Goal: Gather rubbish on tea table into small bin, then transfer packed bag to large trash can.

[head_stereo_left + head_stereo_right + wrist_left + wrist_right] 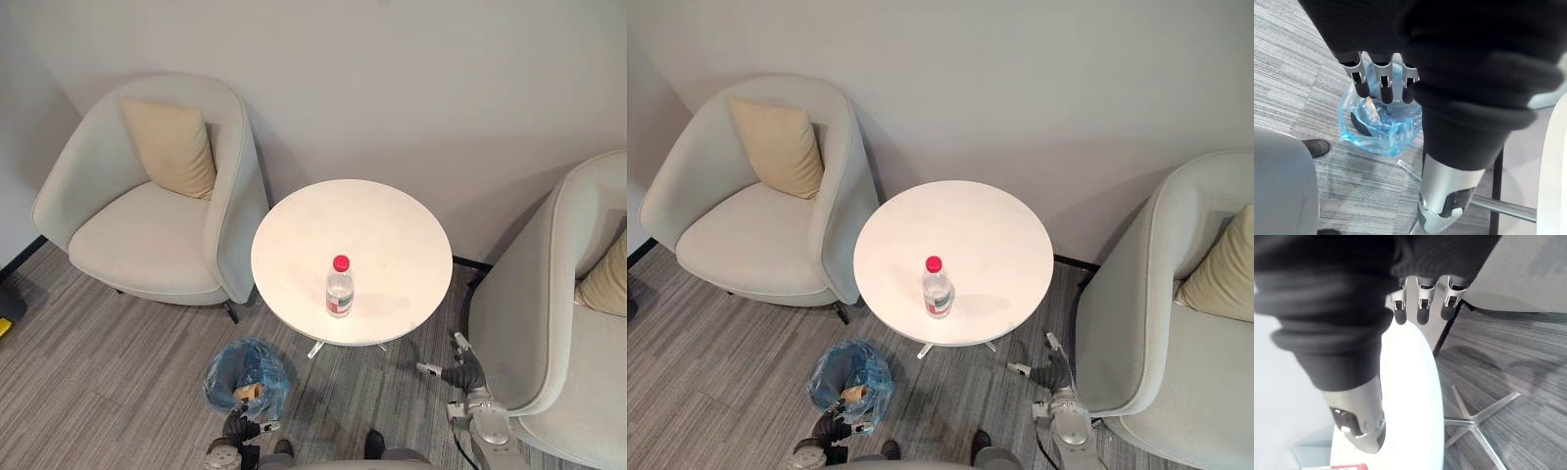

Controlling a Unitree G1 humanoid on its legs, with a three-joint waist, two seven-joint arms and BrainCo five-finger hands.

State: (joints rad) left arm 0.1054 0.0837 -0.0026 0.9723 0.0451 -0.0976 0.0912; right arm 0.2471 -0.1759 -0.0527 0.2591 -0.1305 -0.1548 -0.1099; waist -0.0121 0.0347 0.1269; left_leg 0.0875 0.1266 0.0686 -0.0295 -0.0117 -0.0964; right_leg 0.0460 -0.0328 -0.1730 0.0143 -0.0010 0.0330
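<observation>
A clear water bottle (339,286) with a red cap stands upright near the front edge of the round white tea table (382,225). On the floor in front of the table's left side is the small bin (238,369), lined with a blue bag (1382,128) and holding a brownish scrap (247,393). My left hand (240,427) hovers just above the bin's near rim, fingers (1382,84) straight and empty. My right hand (461,373) is raised beside the table's right front edge (1411,396), open and holding nothing.
A pale armchair (147,235) with a beige cushion (171,147) stands left of the table. Another armchair (549,333) stands close on the right, next to my right arm. The table's metal star base (1476,418) spreads on the grey carpet. A wall runs behind.
</observation>
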